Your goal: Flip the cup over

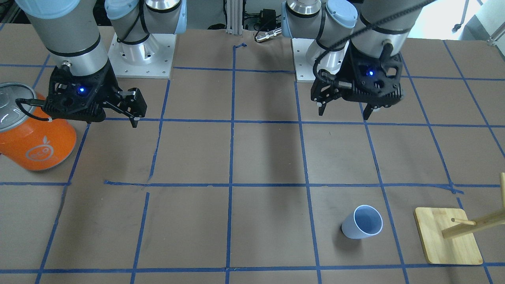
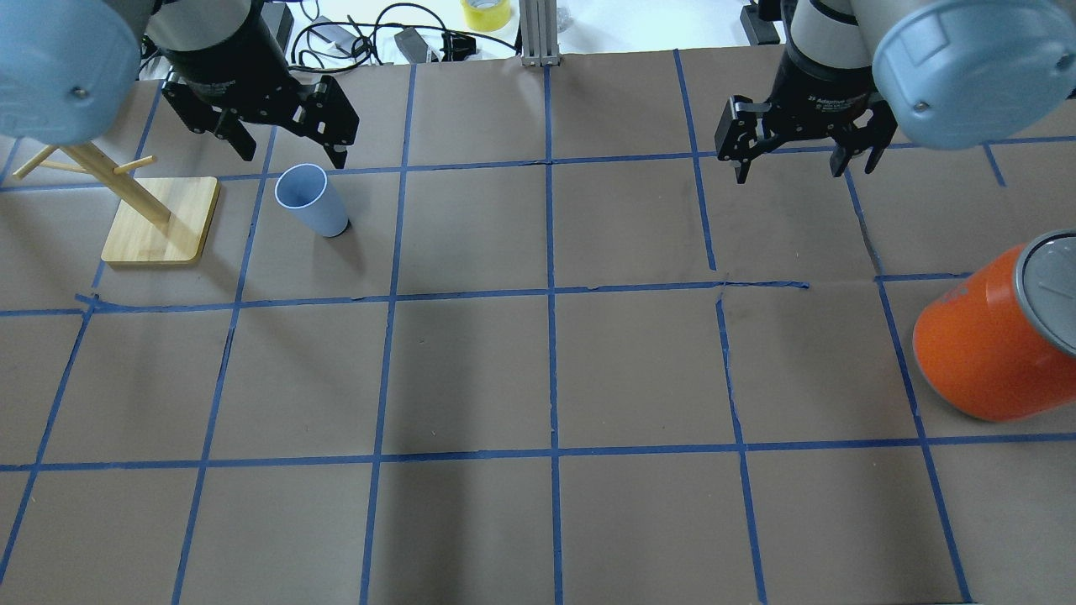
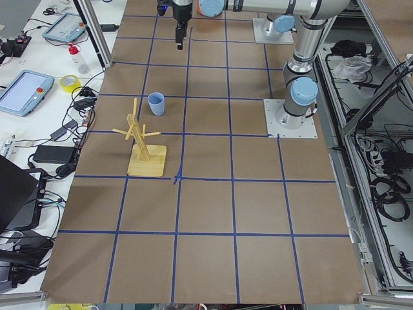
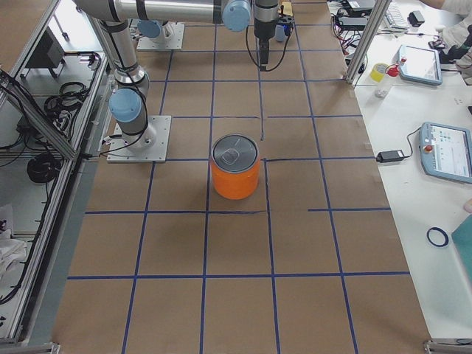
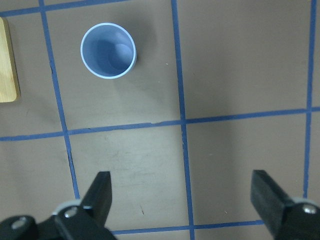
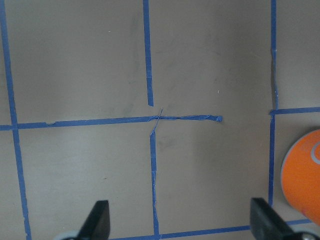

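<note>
The pale bluish-white cup (image 2: 311, 200) stands upright with its mouth up, at the far left of the table. It also shows in the front view (image 1: 363, 221), the left side view (image 3: 155, 104) and the left wrist view (image 5: 108, 51). My left gripper (image 2: 294, 155) is open and empty, held above the table just beyond the cup; it also shows in the front view (image 1: 343, 114) and its wrist view (image 5: 185, 200). My right gripper (image 2: 792, 172) is open and empty over bare table at the far right; it also shows in its wrist view (image 6: 181, 222).
A large orange can (image 2: 992, 336) with a silver top stands at the right, near my right gripper (image 1: 112, 120). A wooden peg stand (image 2: 160, 218) on a square base stands left of the cup. Blue tape lines grid the brown table.
</note>
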{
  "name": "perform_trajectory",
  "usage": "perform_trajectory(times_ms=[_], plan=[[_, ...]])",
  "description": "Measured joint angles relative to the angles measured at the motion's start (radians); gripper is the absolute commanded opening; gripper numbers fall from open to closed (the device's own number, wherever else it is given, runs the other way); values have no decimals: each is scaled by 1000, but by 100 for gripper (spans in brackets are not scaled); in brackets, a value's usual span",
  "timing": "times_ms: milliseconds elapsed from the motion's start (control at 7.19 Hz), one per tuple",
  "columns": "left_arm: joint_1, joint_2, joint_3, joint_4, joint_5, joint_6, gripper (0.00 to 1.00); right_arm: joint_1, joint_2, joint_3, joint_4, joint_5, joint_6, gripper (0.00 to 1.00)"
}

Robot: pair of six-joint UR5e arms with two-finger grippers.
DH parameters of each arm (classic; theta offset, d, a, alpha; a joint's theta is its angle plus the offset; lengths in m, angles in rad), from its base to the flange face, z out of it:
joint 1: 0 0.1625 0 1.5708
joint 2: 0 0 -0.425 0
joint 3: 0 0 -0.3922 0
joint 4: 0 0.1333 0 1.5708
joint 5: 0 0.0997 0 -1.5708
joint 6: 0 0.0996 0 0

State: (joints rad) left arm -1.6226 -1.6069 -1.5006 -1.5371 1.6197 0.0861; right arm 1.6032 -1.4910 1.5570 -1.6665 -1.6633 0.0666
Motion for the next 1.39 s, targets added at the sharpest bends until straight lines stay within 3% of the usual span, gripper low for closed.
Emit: perform_trajectory(times_ms=[417, 1391], plan=[[-15, 82, -103, -14, 1, -22, 98, 1, 0, 0, 2, -1, 1, 100], [35, 71, -64, 3, -34, -67, 100, 1, -1, 13, 4, -3, 3, 100]])
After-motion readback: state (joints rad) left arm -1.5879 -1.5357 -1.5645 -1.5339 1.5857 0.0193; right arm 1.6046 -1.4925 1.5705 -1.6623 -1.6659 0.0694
